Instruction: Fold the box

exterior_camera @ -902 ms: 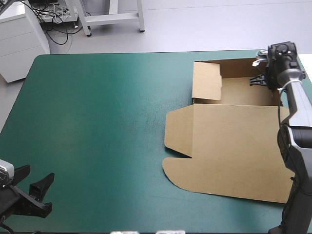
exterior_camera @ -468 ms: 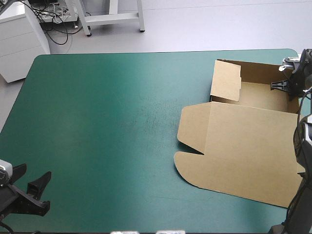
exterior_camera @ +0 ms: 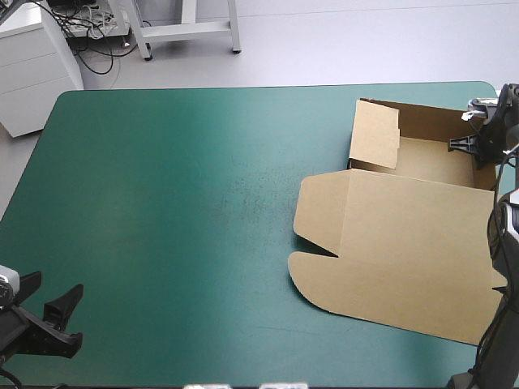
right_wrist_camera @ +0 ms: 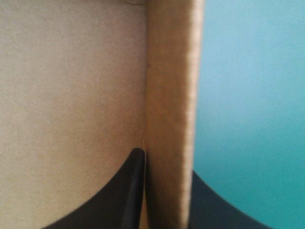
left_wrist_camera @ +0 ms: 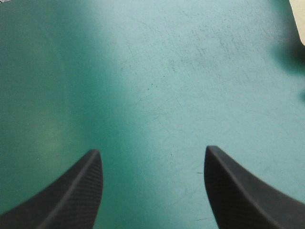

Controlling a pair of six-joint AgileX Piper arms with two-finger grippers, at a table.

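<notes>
The brown box [exterior_camera: 405, 243] lies at the table's right side as an open tray with raised walls at the far end and its lid flat toward the near edge. My right gripper [exterior_camera: 478, 144] sits at the tray's right wall, opening slightly around it. In the right wrist view the brown wall [right_wrist_camera: 170, 109] runs between the two black fingers [right_wrist_camera: 125, 195], with the tray floor on one side and teal-green cover on the other. My left gripper [exterior_camera: 57, 320] hovers open at the near left corner over bare cover, far from the box; its fingers [left_wrist_camera: 71, 195] stand wide apart.
A raised flap [exterior_camera: 375, 134] stands at the tray's left wall. The teal-green table [exterior_camera: 178, 211] stretches bare between the left gripper and the box. A white cabinet [exterior_camera: 32, 65] stands beyond the far left corner. The box's right edge lies close to the table's right edge.
The right gripper has dragged the box to the right toward the table's edge and turned it slightly, then nearly stopped. The left gripper has barely shifted.
</notes>
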